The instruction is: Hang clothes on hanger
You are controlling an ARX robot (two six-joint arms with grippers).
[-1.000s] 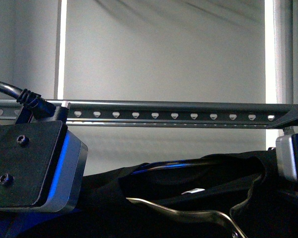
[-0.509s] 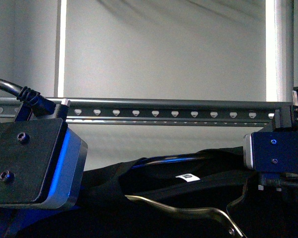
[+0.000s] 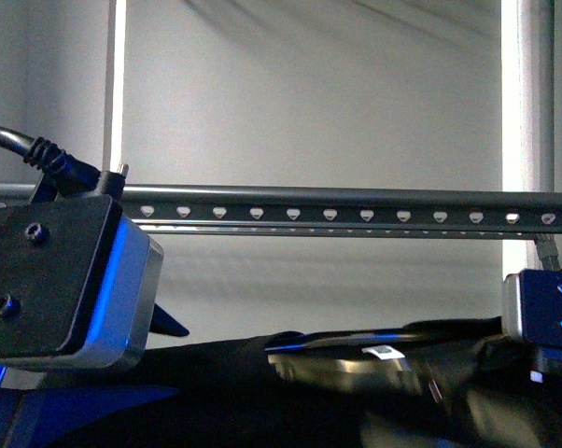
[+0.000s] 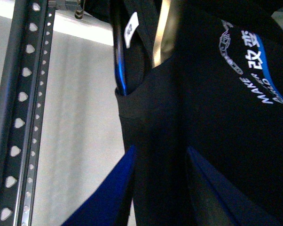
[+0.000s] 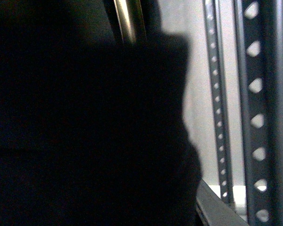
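- Now my left claw point(image 4: 160, 150) is open around the black T-shirt point(image 3: 225, 373), cloth between its blue fingers point(image 4: 115, 190).
- T-shirt is below the grey rail point(image 3: 356, 198).
- About my right claw I cannot tell.

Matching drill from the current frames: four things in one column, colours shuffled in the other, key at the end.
Things:
1. rail
2. T-shirt
3. neck label
4. thin hanger

Colours:
A. white
B. gold
C. dark grey, with a row of heart-shaped holes
D. black

Pairs: 1-C, 2-D, 3-A, 4-B
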